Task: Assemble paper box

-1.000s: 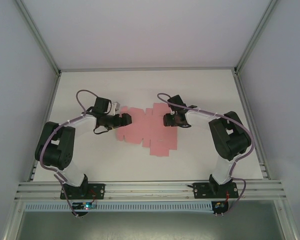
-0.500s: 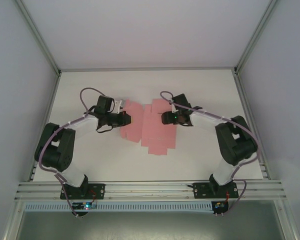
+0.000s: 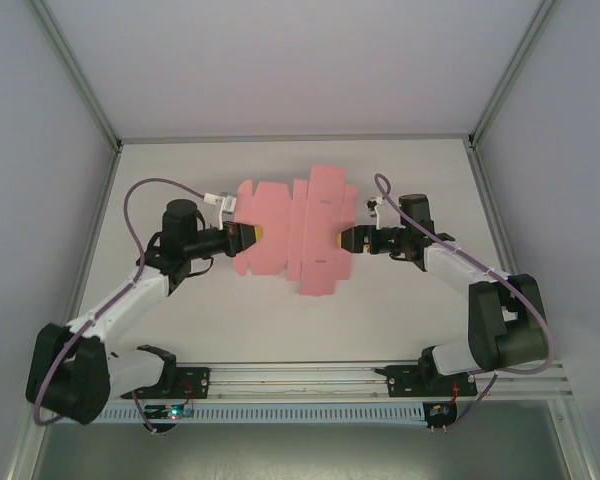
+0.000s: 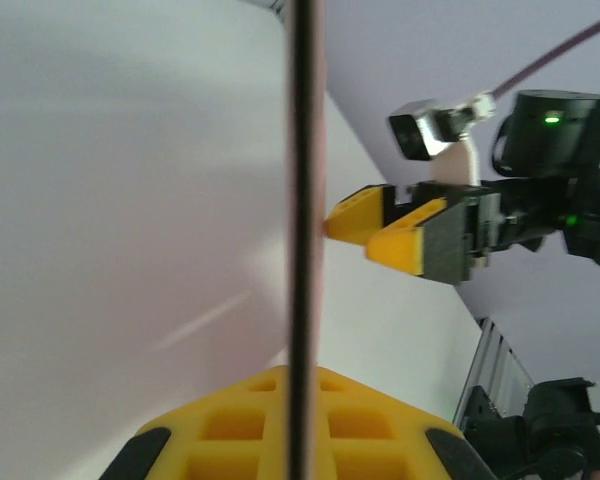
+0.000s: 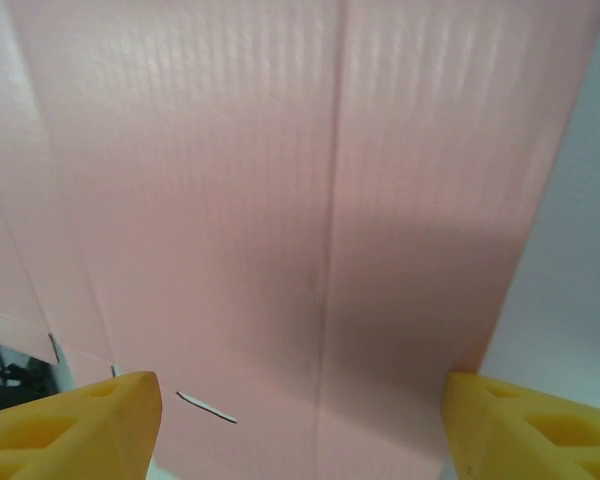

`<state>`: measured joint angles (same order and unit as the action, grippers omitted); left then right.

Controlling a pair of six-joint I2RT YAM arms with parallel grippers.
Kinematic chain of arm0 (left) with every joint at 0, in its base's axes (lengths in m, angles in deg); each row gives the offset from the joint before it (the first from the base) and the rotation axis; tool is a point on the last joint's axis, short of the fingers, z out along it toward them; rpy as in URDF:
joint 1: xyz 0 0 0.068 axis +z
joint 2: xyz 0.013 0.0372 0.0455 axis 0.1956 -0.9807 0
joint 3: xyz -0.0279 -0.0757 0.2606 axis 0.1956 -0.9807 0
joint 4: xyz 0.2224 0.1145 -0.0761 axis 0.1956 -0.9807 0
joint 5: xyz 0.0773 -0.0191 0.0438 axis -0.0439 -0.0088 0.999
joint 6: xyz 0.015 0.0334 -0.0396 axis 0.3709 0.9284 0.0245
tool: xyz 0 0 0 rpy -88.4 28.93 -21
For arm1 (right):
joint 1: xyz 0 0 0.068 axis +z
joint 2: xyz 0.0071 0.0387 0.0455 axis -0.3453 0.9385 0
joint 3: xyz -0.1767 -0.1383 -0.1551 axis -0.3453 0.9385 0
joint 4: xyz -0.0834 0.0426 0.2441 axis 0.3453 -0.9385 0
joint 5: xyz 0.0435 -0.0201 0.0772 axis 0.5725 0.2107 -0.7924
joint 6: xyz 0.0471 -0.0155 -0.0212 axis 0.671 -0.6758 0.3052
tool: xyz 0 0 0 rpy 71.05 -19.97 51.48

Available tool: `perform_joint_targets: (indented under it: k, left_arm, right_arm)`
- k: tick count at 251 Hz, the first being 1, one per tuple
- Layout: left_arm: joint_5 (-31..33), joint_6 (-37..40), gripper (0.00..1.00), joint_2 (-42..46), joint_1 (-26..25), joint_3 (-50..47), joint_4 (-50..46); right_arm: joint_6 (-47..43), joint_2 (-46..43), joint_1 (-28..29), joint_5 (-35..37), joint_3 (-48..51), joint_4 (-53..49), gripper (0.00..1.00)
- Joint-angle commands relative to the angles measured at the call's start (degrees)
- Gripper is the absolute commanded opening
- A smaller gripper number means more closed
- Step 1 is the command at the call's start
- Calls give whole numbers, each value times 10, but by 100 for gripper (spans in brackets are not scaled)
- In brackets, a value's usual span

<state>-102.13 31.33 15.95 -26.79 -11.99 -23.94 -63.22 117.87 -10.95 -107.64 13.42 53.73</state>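
The paper box point(image 3: 295, 235) is a flat pink die-cut sheet with flaps, held up off the white table point(image 3: 420, 320) between the two arms. My left gripper point(image 3: 248, 236) is shut on its left edge. In the left wrist view the paper box point(image 4: 302, 200) runs edge-on as a thin dark line clamped in my left gripper point(image 4: 302, 380). My right gripper point(image 3: 348, 240) meets the sheet's right edge. Its yellow fingers point(image 5: 90, 420) stand wide apart, open, with the pink paper box point(image 5: 330, 200) face-on across the gap. The left wrist view shows my right gripper point(image 4: 380, 225) touching the sheet with a fingertip.
An aluminium rail point(image 3: 300, 375) runs along the table's near edge over the arm bases. Grey walls and frame posts point(image 3: 500, 90) close in the sides and back. Bare table lies in front of the sheet.
The sheet lay on the table a second ago; it now hangs higher and farther back, spread flat. Both arms have stretched outward, the left base link swinging down to the left.
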Motion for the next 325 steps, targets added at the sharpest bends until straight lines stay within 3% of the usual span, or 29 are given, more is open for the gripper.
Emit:
perform_joint_targets:
  k: [1, 92, 151, 178, 220, 235, 251, 258, 277, 282, 292, 306, 314, 325]
  left_arm:
    - [-1, -20, 0, 46, -11, -21, 49]
    - [22, -40, 0, 125, -18, -37, 27]
    - [52, -52, 0, 132, -23, -41, 30]
    - [61, -60, 0, 130, -24, -51, 43]
    - [105, -77, 0, 135, -24, -68, 50]
    - [127, -82, 0, 140, -24, -75, 48]
    - [152, -81, 0, 145, -24, -77, 26]
    - [168, -78, 10, 148, -24, -76, 3]
    - [205, -74, 24, 161, -24, -79, -43]
    - [217, -75, 35, 165, -24, -79, -56]
    - [247, -75, 67, 175, -24, -77, -89]
    - [292, -63, 82, 188, -24, -66, -149]
    - [315, -57, 98, 195, -24, -61, -178]
    - [346, -49, 100, 205, -24, -51, -215]
  right_arm:
    - [-31, 0, 2, -52, 0, 27, 75]
    - [-110, -34, -30, -48, -11, -18, 82]
    - [-58, -52, -25, -163, -6, 60, 48]
    - [-57, -67, -2, -154, -17, 54, 46]
    - [-79, -92, 19, -110, -40, 9, 10]
    - [-87, -100, 20, -86, -48, -11, 1]
    - [-99, -106, 24, -61, -57, -36, 0]
    - [-116, -107, 29, -38, -67, -65, 0]
    - [-178, -101, 54, 31, -107, -167, 0]
    - [-190, -98, 62, 50, -118, -193, 0]
    - [-209, -92, 77, 88, -140, -237, 0]
    - [-237, -83, 97, 134, -172, -299, 0]
    - [-249, -79, 107, 157, -186, -324, 0]
    - [-278, -74, 120, 190, -206, -363, 0]
